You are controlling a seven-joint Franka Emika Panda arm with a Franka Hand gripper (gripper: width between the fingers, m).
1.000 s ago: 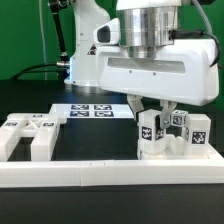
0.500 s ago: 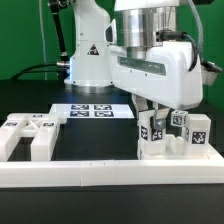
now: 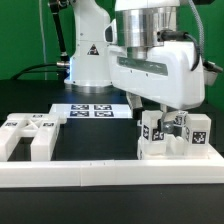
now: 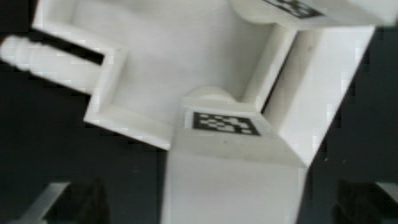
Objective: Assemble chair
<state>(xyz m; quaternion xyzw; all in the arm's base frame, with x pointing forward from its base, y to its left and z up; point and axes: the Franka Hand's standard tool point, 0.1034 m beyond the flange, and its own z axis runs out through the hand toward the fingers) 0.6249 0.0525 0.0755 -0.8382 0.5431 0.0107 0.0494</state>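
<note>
Two clusters of small white chair pieces lie on a black table (image 3: 95,142). The first cluster (image 3: 172,135), toward the exterior view's right, is a tight huddle of upright blocky pieces, several showing black-and-white square tags. The second cluster (image 3: 28,134) sits toward the exterior view's left, well apart from the first, with its blocky pieces lying low and close together.

The gripper (image 3: 154,112) hangs directly over the first cluster. Its dark fingers (image 3: 138,106) reach down to the tops of the pieces. They are spread wide, not clamped on a piece.

In the wrist view, a white blocky piece (image 4: 231,175) fills much of the picture. It has a square tag (image 4: 228,123) on one face and a flat white panel (image 4: 143,70) beside it.

Behind and between the clusters, the marker board (image 3: 92,110) lies flat. A long white border rail (image 3: 100,176) runs along the front of the table. The white arm (image 3: 150,60) rises above the first cluster.
</note>
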